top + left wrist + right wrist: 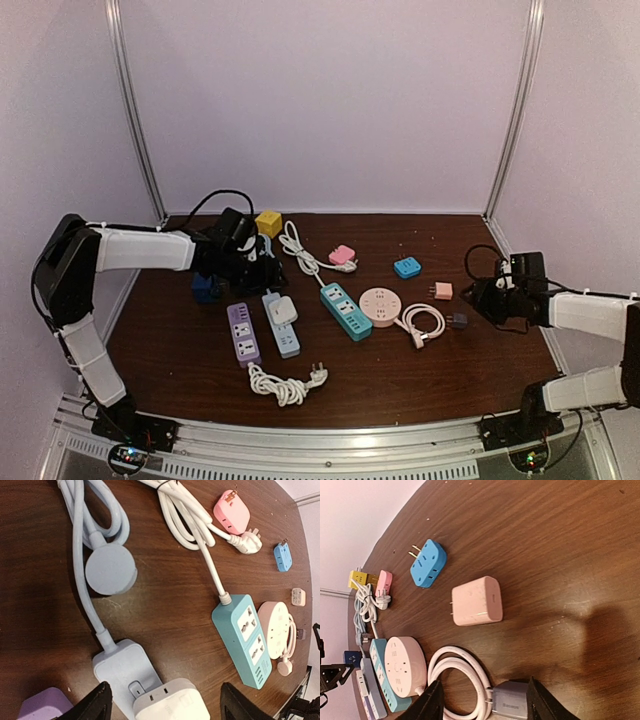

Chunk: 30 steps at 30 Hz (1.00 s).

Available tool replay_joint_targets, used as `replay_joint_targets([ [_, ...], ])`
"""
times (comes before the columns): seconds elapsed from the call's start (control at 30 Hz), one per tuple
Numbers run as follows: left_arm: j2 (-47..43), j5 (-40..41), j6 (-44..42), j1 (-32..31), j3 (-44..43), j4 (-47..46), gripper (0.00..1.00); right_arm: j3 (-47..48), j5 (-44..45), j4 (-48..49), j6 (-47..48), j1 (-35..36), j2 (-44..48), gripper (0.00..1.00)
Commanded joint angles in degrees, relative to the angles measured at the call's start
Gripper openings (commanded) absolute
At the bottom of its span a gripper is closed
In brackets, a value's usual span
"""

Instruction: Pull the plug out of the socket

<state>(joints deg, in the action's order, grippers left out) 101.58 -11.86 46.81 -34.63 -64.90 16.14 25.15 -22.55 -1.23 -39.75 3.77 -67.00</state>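
Note:
The plug (172, 702) is a white block seated in the far half of a pale blue socket strip (120, 667); from above, the plug (284, 309) shows on the strip (285, 338) left of centre. In the left wrist view my left gripper (165, 696) stands open and hovers over it, one finger on each side, neither touching. From above, the left gripper (264, 272) sits just behind the strip. My right gripper (485, 700) is open at the right side, with a grey charger (512, 700) lying on the table between its fingers.
A teal strip (345, 310), a round pink socket (379, 305) with a coiled cord (425, 325) and a purple strip (243, 333) lie mid-table. A pink charger (477, 600), a blue adapter (427, 564), a yellow cube (268, 222) and a white cord (285, 385) lie around.

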Motion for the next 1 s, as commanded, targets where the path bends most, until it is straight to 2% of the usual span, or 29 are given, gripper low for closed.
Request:
replay_joint_targets([
  [0.0, -1.9, 6.2, -0.7, -2.7, -3.0, 4.6, 0.75, 3.5, 1.1, -3.6, 3.2, 3.7, 1.8, 0.58],
  [0.07, -2.3, 9.7, 1.3, -3.6, -2.7, 6.9, 0.75, 5.4, 1.0, -3.6, 3.5, 7.2, 1.0, 0.59],
  [0.3, -6.9, 10.3, 6.4, -3.7, 4.6, 2.6, 0.73, 13.9, 2.7, -0.2, 3.2, 23.8, -8.6, 0.61],
  [0.5, -9.8, 11.0, 6.7, -3.7, 7.4, 2.4, 0.63, 25.1, -0.3, 3.9, 3.2, 34.3, -21.8, 0.61],
  [0.7, -12.8, 9.8, 7.3, -2.1, 10.3, 0.8, 0.44, 36.6, -4.1, 6.5, 2.0, 41.0, -34.9, 0.6],
  [0.97, -15.2, 7.9, 5.8, 0.1, 11.9, 0.4, 0.41, 46.3, -6.5, 8.2, 0.2, 44.4, -46.5, 0.61],
])
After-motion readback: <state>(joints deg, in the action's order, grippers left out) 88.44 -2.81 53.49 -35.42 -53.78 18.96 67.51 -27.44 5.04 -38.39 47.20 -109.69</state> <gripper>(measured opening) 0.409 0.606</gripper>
